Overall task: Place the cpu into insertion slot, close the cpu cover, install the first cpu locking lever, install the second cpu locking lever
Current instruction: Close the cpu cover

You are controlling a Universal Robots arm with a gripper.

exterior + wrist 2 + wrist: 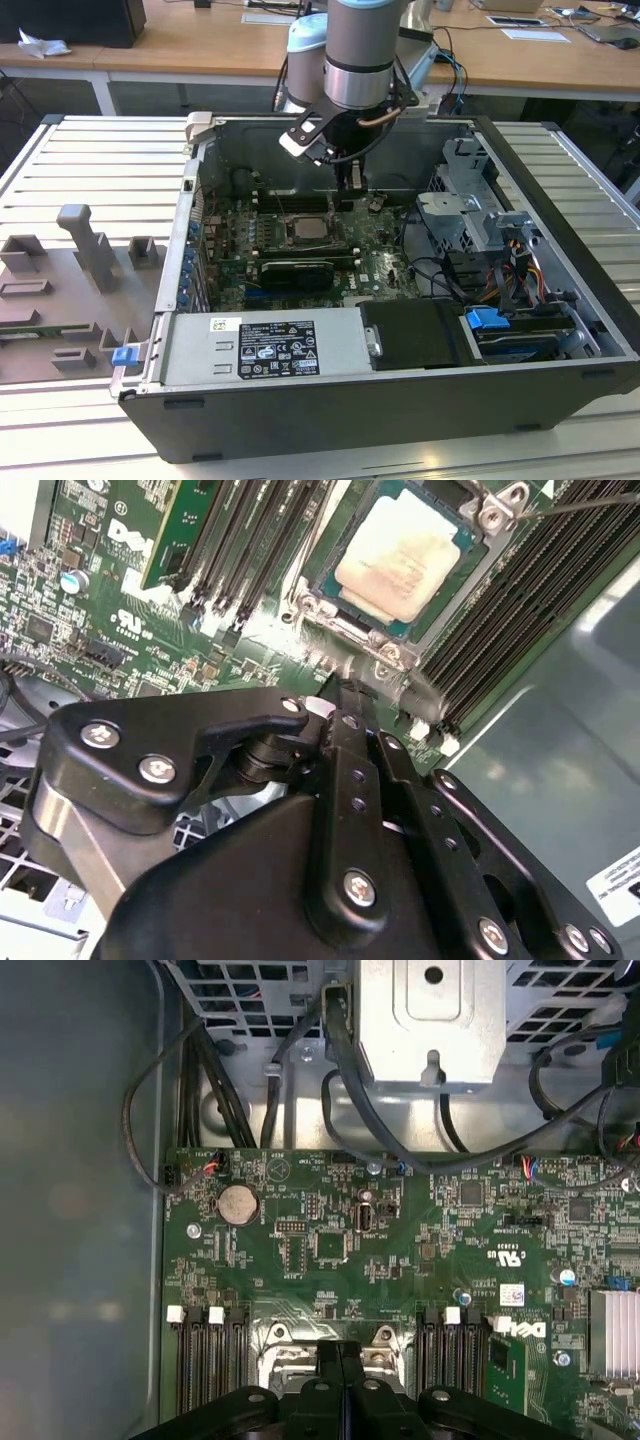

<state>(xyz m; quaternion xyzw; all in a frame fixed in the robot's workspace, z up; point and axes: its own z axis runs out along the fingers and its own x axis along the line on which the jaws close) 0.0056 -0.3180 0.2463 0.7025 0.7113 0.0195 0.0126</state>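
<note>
So the cpu [400,560] sits flat in the insertion slot [345,628], pale face up, roughly mid-board inside the open computer case [300,420]. That part looks done. Whether the cpu cover is fully down over it is hard to tell.

The end effector [345,695] has its fingers pressed together with nothing between them. Its tip hovers just beside the slot's rim, on the far side of the socket and toward the exterior view's right. A thin wire locking lever [580,505] sticks out past one corner of the slot, over the long black memory slots [520,610].

Going by that, the arm is probably working as a poker, so this is likely the cover or lever stage. Doing it well means:
- pushing with the closed tip on bare metal only, never on the chip's face
- keeping the push slow and straight so the wire can't skate off the tip
- staying clear of the memory slots and the small parts on the motherboard [400,1250] right next door
</note>
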